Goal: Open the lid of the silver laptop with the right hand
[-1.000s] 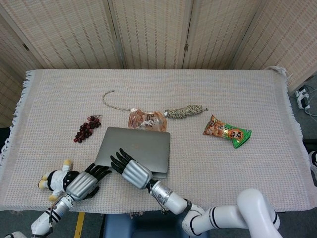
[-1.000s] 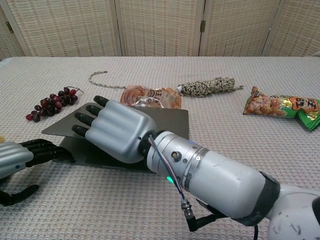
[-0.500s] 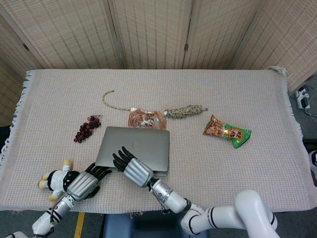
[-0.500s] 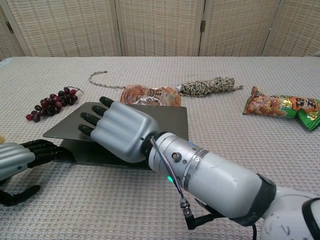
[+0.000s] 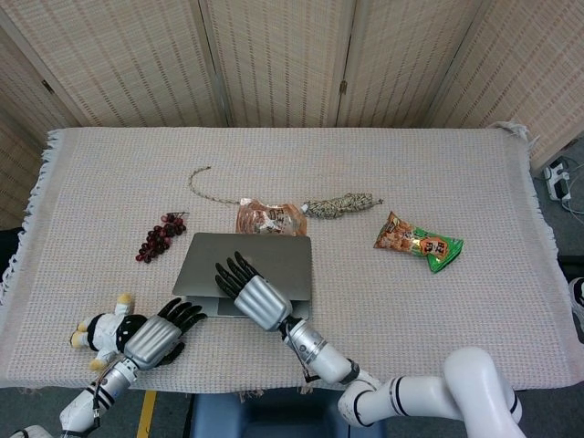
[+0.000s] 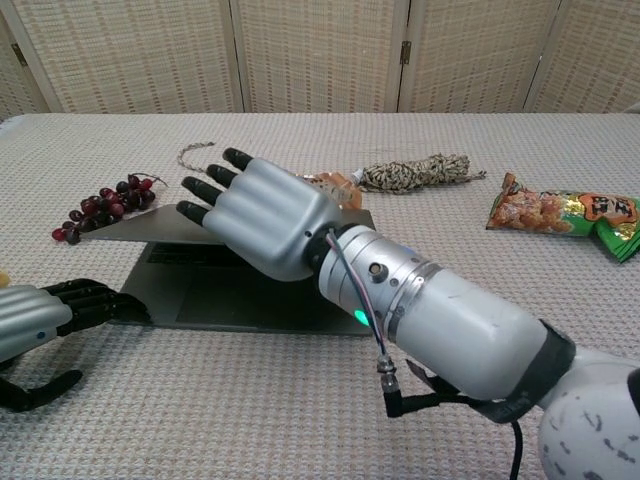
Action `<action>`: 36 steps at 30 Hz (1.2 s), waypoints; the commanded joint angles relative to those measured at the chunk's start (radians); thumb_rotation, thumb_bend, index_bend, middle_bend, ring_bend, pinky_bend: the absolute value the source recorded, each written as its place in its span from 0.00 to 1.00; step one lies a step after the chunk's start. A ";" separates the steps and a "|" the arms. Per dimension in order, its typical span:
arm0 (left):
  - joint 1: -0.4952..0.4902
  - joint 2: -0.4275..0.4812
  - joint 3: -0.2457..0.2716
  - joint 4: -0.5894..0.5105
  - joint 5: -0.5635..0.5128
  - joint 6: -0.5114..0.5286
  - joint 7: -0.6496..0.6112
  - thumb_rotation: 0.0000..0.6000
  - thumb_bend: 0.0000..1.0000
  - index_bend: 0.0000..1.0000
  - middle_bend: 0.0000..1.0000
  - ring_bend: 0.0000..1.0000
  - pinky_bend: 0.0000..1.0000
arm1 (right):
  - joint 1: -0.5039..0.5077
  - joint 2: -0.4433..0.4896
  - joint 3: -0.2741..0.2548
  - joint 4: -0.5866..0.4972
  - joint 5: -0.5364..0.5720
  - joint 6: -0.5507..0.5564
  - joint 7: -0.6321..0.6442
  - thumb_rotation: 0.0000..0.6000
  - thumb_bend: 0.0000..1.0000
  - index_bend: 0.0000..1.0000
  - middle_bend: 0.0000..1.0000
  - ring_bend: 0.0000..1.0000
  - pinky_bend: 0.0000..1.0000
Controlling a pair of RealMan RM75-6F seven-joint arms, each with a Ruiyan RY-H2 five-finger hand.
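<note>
The silver laptop [image 5: 274, 257] lies at the table's near middle with its lid partly raised. In the chest view the lid's front edge [image 6: 135, 226] stands above the base, and the keyboard deck [image 6: 235, 295] shows below. My right hand [image 5: 255, 295] [image 6: 265, 215] reaches in over the base. Its back faces the chest camera and its spread fingers lie over the lid's outer top side, closed around nothing. My left hand [image 5: 155, 338] [image 6: 40, 315] lies low at the near left, its dark fingers touching the base's front left corner.
A bunch of dark grapes [image 5: 160, 237] lies left of the laptop. An orange snack packet [image 5: 269, 219] lies just behind the lid. Farther back are a coiled rope [image 5: 342, 203] and a thin cord [image 5: 208, 185]. A green snack bag [image 5: 420, 242] is at right, a plush toy [image 5: 105, 330] near left.
The lid has risen from nearly flat to clearly open, exposing the keyboard deck. My right hand rose and moved away from me with the lid. My left hand stayed put.
</note>
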 commanded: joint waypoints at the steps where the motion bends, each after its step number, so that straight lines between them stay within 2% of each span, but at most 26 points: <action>1: -0.001 -0.001 0.001 0.001 0.000 0.001 0.000 1.00 0.60 0.15 0.14 0.09 0.00 | -0.004 0.027 0.019 -0.031 0.010 0.012 0.001 1.00 0.65 0.00 0.00 0.00 0.00; 9: -0.001 0.002 0.004 -0.004 -0.002 0.008 0.006 1.00 0.60 0.15 0.14 0.09 0.00 | 0.005 0.098 0.088 -0.097 0.054 0.028 0.003 1.00 0.65 0.00 0.00 0.00 0.00; 16: 0.000 0.003 0.005 -0.009 -0.007 0.008 0.014 1.00 0.60 0.15 0.14 0.09 0.00 | 0.037 0.144 0.159 -0.101 0.124 0.015 0.005 1.00 0.65 0.00 0.00 0.00 0.00; 23: 0.002 0.003 0.007 -0.012 -0.012 0.007 0.022 1.00 0.60 0.15 0.14 0.09 0.00 | 0.079 0.168 0.207 -0.061 0.202 -0.002 0.013 1.00 0.65 0.00 0.00 0.00 0.00; 36: 0.002 0.001 0.009 -0.014 -0.024 -0.002 0.035 1.00 0.60 0.15 0.14 0.09 0.00 | 0.139 0.182 0.249 0.061 0.311 -0.012 0.075 1.00 0.65 0.00 0.00 0.00 0.00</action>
